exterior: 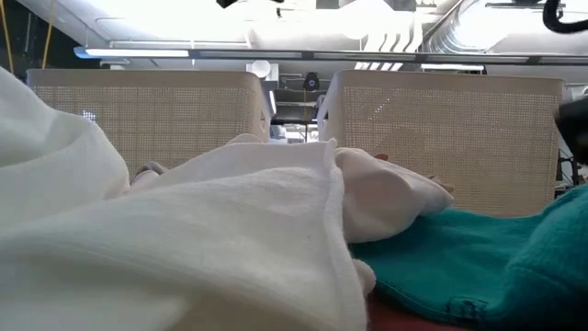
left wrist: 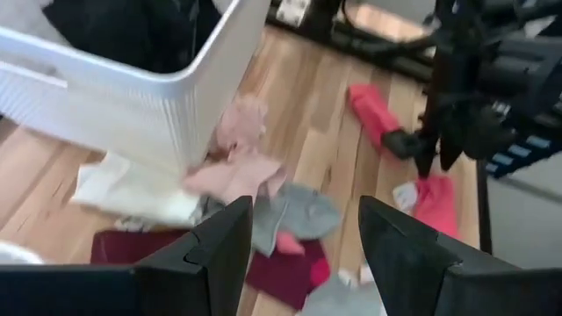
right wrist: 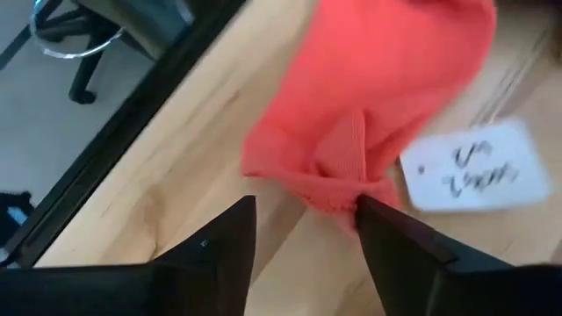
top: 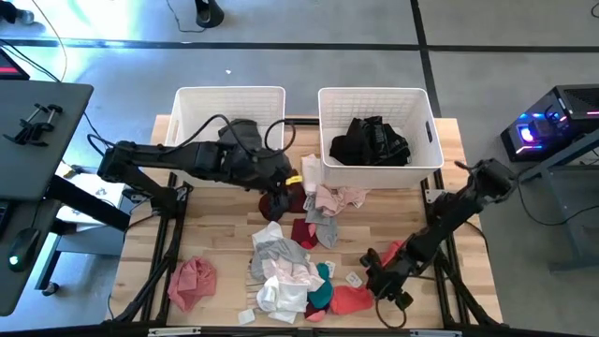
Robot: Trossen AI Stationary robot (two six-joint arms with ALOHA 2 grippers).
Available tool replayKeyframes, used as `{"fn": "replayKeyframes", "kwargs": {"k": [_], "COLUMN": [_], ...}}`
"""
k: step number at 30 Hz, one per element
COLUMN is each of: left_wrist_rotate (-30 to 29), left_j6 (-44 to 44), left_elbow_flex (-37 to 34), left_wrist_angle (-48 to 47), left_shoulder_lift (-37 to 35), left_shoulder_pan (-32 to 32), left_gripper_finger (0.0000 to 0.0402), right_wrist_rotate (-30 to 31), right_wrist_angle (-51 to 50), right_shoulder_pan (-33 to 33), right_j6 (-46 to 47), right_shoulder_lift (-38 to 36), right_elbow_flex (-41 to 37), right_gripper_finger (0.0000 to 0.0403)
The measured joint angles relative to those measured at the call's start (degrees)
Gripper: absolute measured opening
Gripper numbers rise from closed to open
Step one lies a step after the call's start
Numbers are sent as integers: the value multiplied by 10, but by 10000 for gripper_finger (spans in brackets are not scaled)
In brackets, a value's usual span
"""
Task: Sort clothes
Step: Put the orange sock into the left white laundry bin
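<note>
The clothes lie in a loose pile on the wooden table: white, grey, teal, maroon and coral pieces. A pink garment lies against the right basket's front. Black clothes lie in the right basket. My left gripper hangs open and empty above the maroon and grey garments, near the pink one. My right gripper is low at the near right, its fingers at the edge of a coral garment with a white tag. My right gripper is at the coral garment's hem corner. I cannot tell whether its finger there touches the cloth.
The left basket stands at the far left of centre. A lone pink garment lies at the near left. In the low view, white cloth and teal cloth fill the foreground. Desks and gear flank the table.
</note>
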Motion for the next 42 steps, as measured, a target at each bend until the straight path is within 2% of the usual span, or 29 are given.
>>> {"fn": "replayKeyframes", "kwargs": {"k": [3, 10, 14, 20, 23, 25, 28, 33, 39, 42], "left_wrist_rotate": [0, -2, -18, -71, -101, -105, -98, -101, -101, -101], "left_j6": [0, 5, 2, 41, 77, 91, 93, 141, 249, 290], "left_elbow_flex": [0, 0, 0, 0, 0, 0, 0, 0, 0, 0], "left_wrist_angle": [-29, -93, -122, -129, -128, -128, -128, -85, 50, 96], "left_shoulder_lift": [-1, -2, -8, -33, -43, -46, -54, -67, -85, -85], "left_shoulder_pan": [-4, -9, -12, -24, -30, -30, -34, -50, -73, -76], "left_gripper_finger": [197, 197, 197, 197, 197, 197, 197, 197, 197, 197], "right_wrist_rotate": [12, 24, 21, 29, 64, 99, 171, 267, 312, 307], "right_wrist_angle": [-1, -18, -127, -409, -528, -552, -552, -549, -431, -343], "right_shoulder_pan": [0, -6, -10, -10, -14, -24, -53, -139, -245, -284], "right_j6": [56, 188, 281, 410, 501, 524, 492, 368, 230, 176], "right_shoulder_lift": [21, 44, 33, -18, -41, -57, -75, -79, -78, -77], "right_elbow_flex": [10, 63, 128, 276, 331, 368, 423, 506, 537, 537], "right_gripper_finger": [140, 14, 14, 5, 3, 2, 2, 1, 1, 1]}}
